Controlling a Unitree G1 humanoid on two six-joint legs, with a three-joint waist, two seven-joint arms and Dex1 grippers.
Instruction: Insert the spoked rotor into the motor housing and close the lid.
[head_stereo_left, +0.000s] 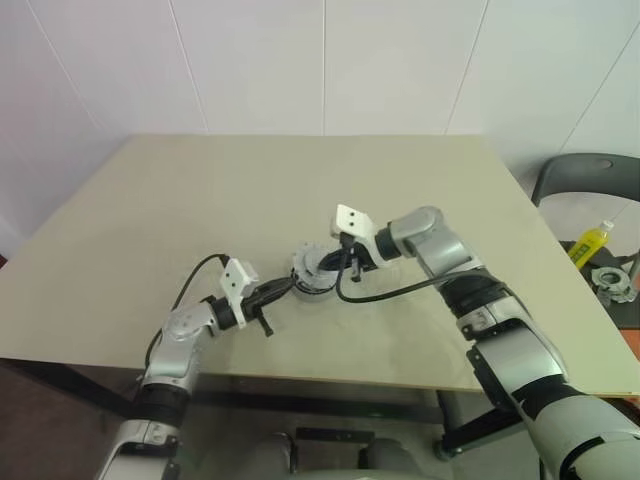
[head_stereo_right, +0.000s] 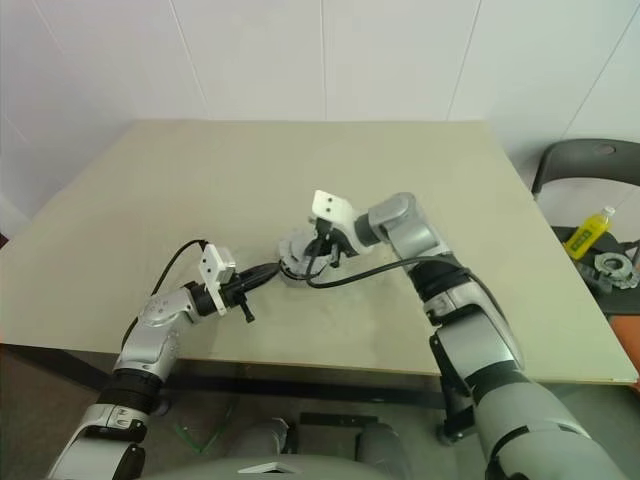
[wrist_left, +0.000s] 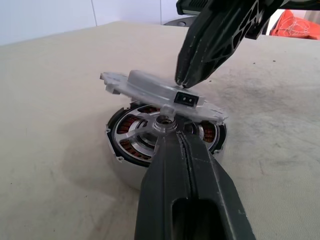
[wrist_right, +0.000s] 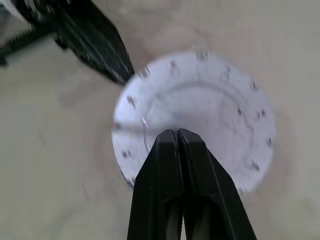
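Observation:
The motor housing stands on the middle of the table, with coppery windings showing inside its dark rim. The silver-grey lid lies tilted on top of it, one side raised. My right gripper is shut and comes down from above, its tip resting on the lid's upper face. My left gripper is shut and lies level, with its tip reaching in under the raised edge at the housing's pale centre. The spoked rotor is partly visible.
A black cable loops from my right wrist over the table just beside the housing. A dark chair off the table's right edge carries a yellow bottle and a grey toothed part. The table's front edge runs close behind both arms.

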